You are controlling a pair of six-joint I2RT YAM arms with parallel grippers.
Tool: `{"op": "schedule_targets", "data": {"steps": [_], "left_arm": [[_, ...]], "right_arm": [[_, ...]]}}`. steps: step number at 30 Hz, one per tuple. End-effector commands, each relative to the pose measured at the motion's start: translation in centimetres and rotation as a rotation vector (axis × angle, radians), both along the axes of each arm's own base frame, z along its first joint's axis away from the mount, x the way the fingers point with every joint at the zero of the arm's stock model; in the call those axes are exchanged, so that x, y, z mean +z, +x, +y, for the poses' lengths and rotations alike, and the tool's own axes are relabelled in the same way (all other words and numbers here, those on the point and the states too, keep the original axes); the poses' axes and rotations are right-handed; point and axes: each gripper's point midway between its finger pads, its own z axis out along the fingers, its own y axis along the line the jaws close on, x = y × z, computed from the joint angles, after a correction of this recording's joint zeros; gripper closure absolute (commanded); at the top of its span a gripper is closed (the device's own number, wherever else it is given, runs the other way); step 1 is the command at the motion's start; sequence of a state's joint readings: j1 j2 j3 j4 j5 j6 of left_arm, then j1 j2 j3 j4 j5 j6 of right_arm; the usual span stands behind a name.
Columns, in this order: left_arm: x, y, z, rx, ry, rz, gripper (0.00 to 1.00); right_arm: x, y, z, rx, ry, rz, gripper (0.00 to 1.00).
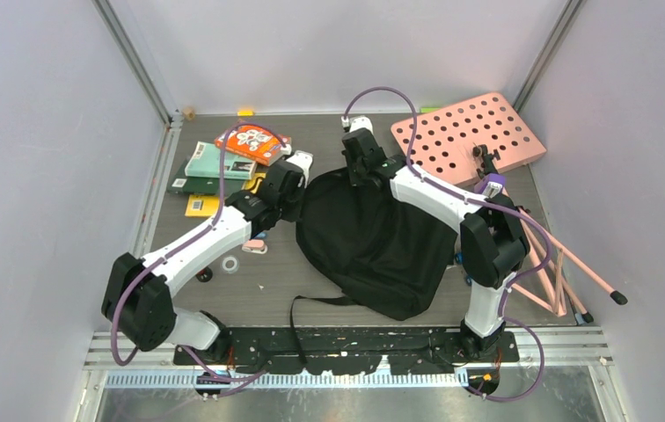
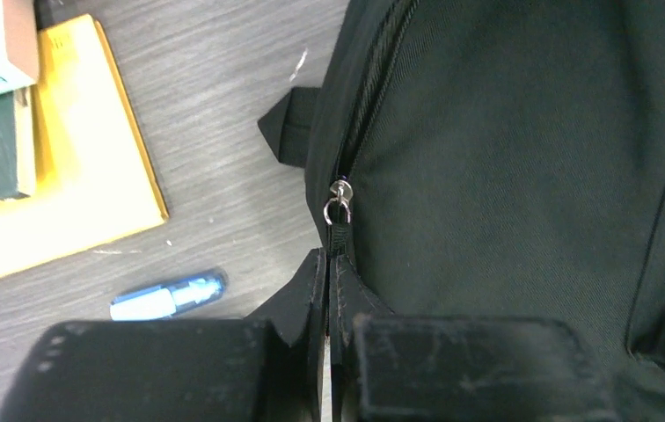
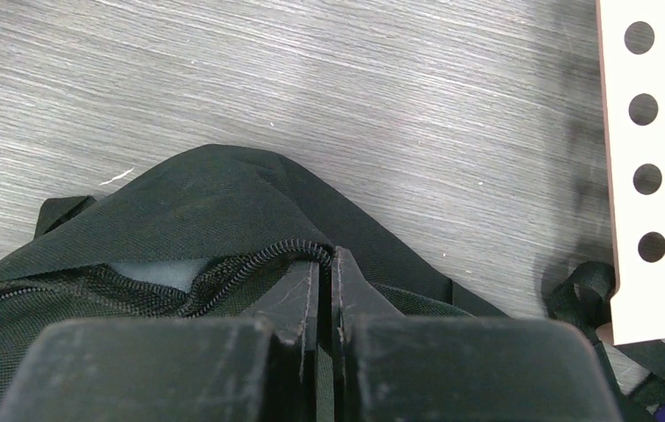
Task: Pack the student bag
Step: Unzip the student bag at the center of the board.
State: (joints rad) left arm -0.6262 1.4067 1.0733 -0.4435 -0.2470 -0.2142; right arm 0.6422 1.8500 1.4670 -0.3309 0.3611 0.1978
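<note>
- Large black fabric backpack (image 1: 373,242) is laid on grey bench (image 1: 278,274).
- Left gripper (image 2: 329,281) jaws are clamped on its zipper tab (image 2: 338,236).
- Right gripper (image 3: 327,272) jaws are clamped on its zippered rim (image 3: 267,255).

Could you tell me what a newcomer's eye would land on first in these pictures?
The black student bag lies mid-table, held at two spots: the left end effector is shut on its zipper pull, and the right end effector pinches its far, partly open rim. The pink board with round holes stands out at the far right.

The left gripper (image 2: 329,356) pinches the zipper pull (image 2: 339,239) on the student bag (image 2: 522,158).
</note>
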Motion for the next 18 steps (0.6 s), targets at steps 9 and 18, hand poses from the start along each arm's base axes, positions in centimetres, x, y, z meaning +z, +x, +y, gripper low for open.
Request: {"op": "schedule_targets", "data": {"steps": [9,18], "left_arm": [[-1.0,-6.1,-0.4,-0.021,-0.174,0.182,1.0],[-2.3,-9.3,-2.8,-0.05,-0.388,0.281,1.0]], "right_arm": [[5.7,2.9,-1.7,-0.118,0.055,-0.121,1.0],[6.1,3.4,-1.2,-0.127,0.106,-0.116,0.96]]}}
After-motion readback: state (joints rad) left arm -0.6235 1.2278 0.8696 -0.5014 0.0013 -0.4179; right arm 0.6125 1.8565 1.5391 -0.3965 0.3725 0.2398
